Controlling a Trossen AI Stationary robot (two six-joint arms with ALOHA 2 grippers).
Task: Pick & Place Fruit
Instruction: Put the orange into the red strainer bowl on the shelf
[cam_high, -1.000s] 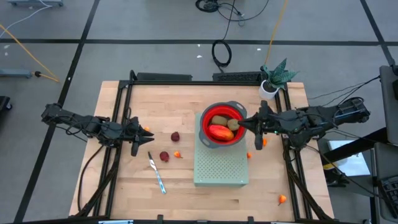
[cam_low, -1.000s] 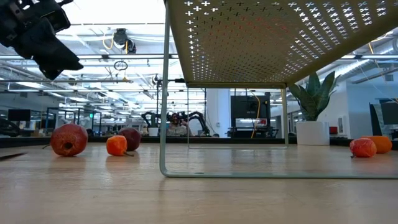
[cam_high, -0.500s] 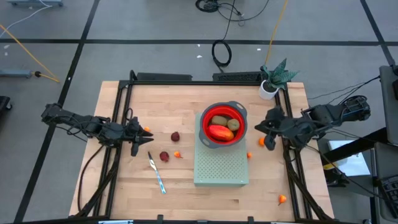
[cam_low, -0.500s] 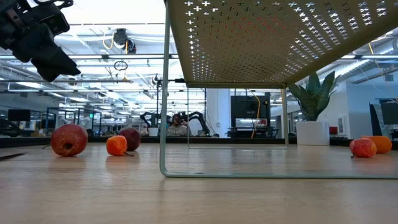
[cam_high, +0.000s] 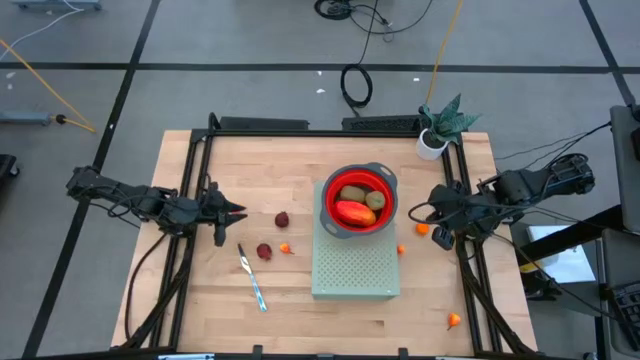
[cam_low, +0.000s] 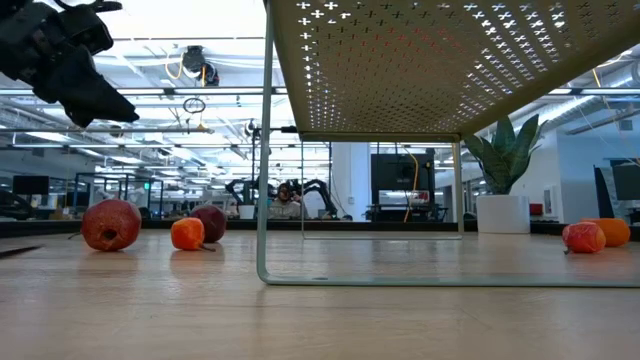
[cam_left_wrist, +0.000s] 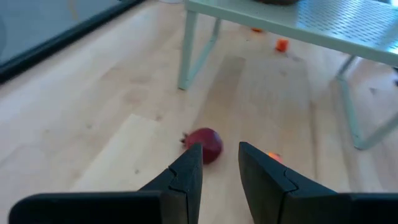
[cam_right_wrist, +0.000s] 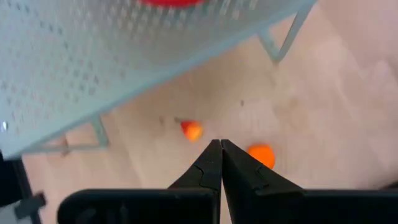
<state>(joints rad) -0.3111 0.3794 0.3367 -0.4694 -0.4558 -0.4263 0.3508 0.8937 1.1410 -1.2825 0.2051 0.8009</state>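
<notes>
Even overhead light falls bright on the pale wooden table (cam_high: 250, 320), shadows soft and short beneath the perforated stand (cam_high: 355, 268). At table height, ceiling fixtures glare white behind the left gripper (cam_low: 85, 85), a dark silhouette. Both wrist cameras render the floor and stand legs softly blurred.

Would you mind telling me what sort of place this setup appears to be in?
Probably a robotics lab in a large open workspace. Two arms are mounted at a framed wooden table, cables trail over the grey floor, and the low view shows more robot arms and glass partitions behind.
</notes>
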